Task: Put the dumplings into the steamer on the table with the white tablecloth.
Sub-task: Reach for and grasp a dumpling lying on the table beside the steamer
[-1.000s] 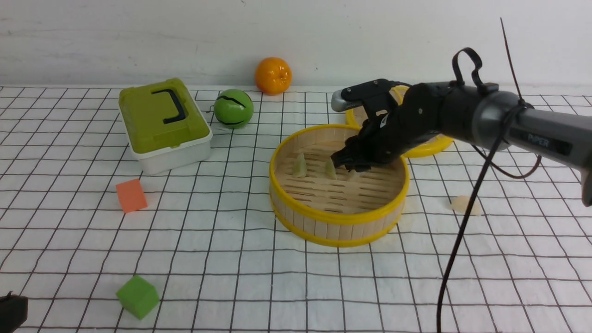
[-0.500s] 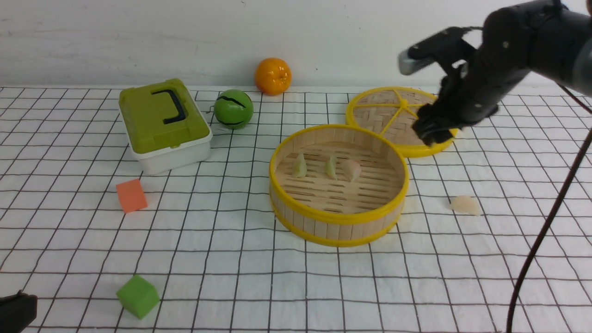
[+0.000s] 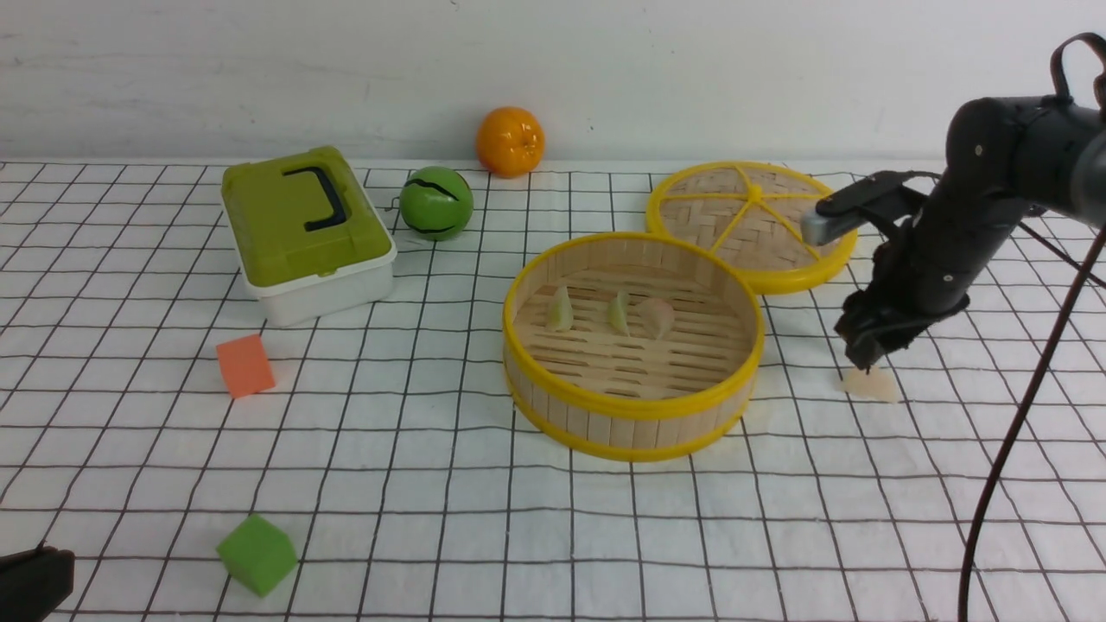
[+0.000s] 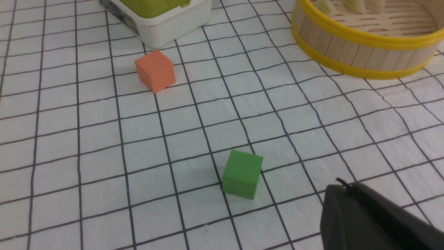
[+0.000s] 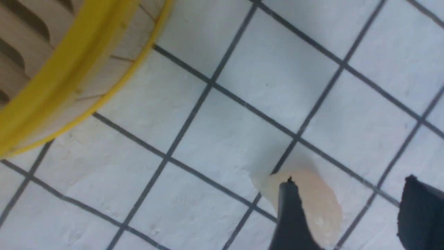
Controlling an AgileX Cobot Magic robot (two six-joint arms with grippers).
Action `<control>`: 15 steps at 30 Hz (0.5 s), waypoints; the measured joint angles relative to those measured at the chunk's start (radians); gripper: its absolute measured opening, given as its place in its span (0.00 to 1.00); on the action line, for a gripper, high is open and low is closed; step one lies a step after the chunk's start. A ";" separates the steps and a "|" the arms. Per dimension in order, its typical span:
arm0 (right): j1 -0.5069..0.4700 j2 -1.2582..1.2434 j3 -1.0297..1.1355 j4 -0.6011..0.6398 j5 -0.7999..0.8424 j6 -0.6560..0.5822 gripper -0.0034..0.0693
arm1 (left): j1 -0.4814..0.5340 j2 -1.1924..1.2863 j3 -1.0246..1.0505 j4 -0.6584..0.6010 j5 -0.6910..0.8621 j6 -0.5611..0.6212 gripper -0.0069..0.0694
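Observation:
The steamer (image 3: 633, 415) stands mid-table on the white tablecloth (image 3: 415, 449). Inside it lie two pale green dumplings (image 3: 561, 311) (image 3: 617, 313) and a whitish-pink dumpling (image 3: 658, 317). Another whitish-pink dumpling (image 3: 873, 384) lies on the cloth to the steamer's right. My right gripper (image 3: 864, 354) hangs open just above it. In the right wrist view that dumpling (image 5: 319, 201) sits beside one finger of the right gripper (image 5: 350, 180), and the steamer's rim (image 5: 69, 69) shows at the side. My left gripper (image 4: 341, 184) is shut and holds nothing, low at the near left corner (image 3: 30, 579).
The woven lid with yellow spokes (image 3: 752, 220) lies behind the steamer on the right. A green-lidded box (image 3: 302, 229), a green ball (image 3: 436, 203) and an orange (image 3: 510, 141) stand at the back left. An orange cube (image 3: 245, 365) and a green cube (image 3: 257, 553) sit nearer. A dark cable (image 3: 1020, 432) hangs off the right arm.
My right gripper let go of a whitish-pink dumpling in the steamer, rose, swung right over the lid and came down to the dumpling on the cloth. The left gripper stayed put.

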 joint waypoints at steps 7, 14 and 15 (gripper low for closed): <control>0.000 0.050 0.000 0.013 0.027 -0.040 0.51 | 0.000 0.000 0.000 0.000 0.000 0.000 0.09; 0.000 0.041 -0.007 0.016 0.080 0.014 0.27 | 0.000 0.000 0.000 0.000 -0.003 0.000 0.09; 0.000 0.041 -0.007 0.016 0.083 0.025 0.27 | 0.000 0.000 0.000 0.000 -0.004 0.000 0.09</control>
